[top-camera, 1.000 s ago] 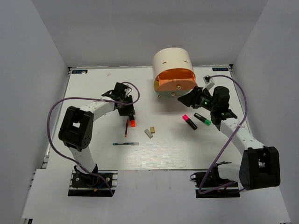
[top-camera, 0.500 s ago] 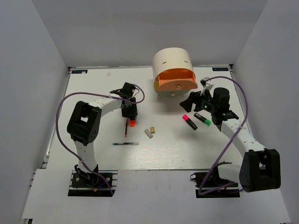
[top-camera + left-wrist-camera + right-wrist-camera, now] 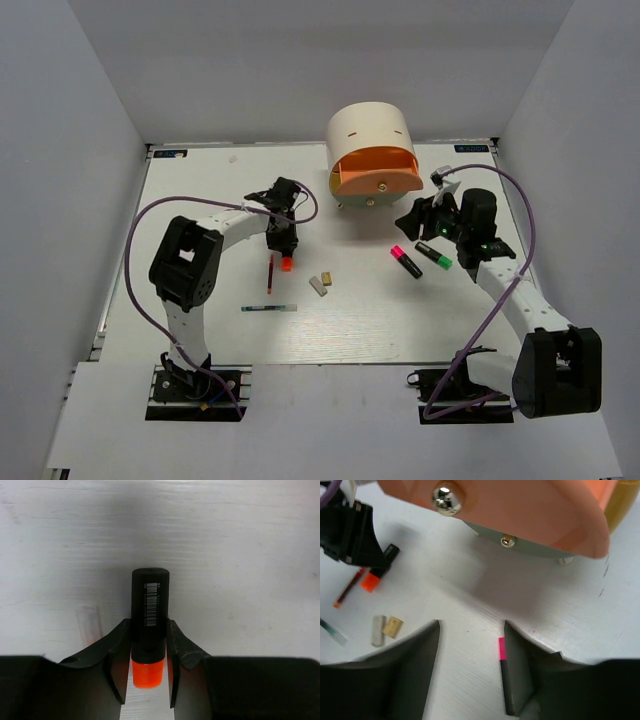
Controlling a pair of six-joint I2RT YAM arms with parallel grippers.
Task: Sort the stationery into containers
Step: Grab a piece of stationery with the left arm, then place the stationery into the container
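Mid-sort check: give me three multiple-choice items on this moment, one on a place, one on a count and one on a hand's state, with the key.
1. In the top view, the pink-capped highlighter lies:
A. left of the white eraser
B. between the white eraser and the green-capped highlighter
C. right of the green-capped highlighter

2. How many highlighters are in view?
A. two
B. three
C. four

3. Which hand is shut on a highlighter?
A. the left hand
B. the right hand
C. neither

Key:
1 B: it lies on the table with the eraser to its left and the green cap to its right.
2 B: there is one cap each of orange, pink and green.
3 A: the left wrist view shows both fingers pressed against the orange-capped highlighter, while the right hand is open and empty.
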